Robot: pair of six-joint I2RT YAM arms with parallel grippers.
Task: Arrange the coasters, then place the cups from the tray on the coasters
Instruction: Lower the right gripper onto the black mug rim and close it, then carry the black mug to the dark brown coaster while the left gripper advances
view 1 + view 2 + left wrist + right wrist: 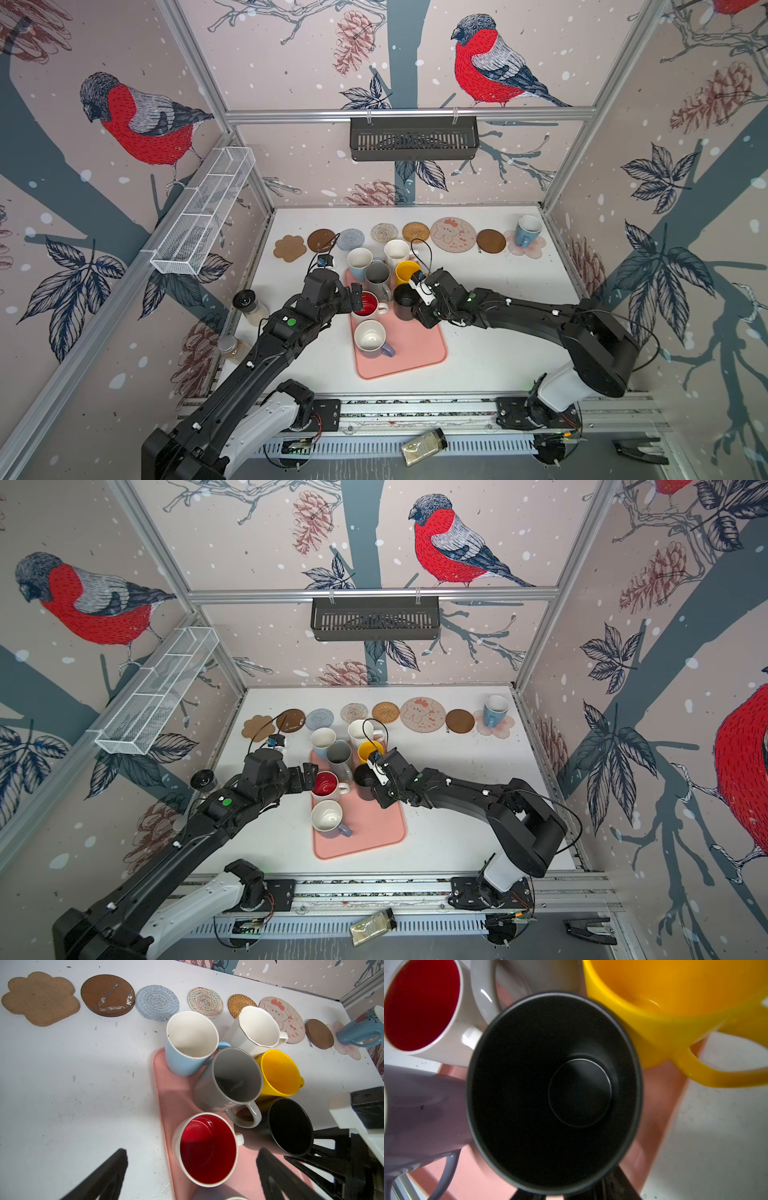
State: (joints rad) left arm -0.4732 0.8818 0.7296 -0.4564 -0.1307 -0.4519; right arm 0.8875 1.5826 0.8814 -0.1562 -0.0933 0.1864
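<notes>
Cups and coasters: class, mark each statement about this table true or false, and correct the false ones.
1. The blue cup stands on the pink flower coaster. True.
2. The black cup sits on a dark brown coaster. False: it is at the tray, beside the yellow cup.
3. The left gripper is open, close to the white cup with red inside. True.
4. The tan paw coaster carries a cup. False: it is bare.
5. The lavender cup stands off the tray. False: it stands at the tray's near end.
</notes>
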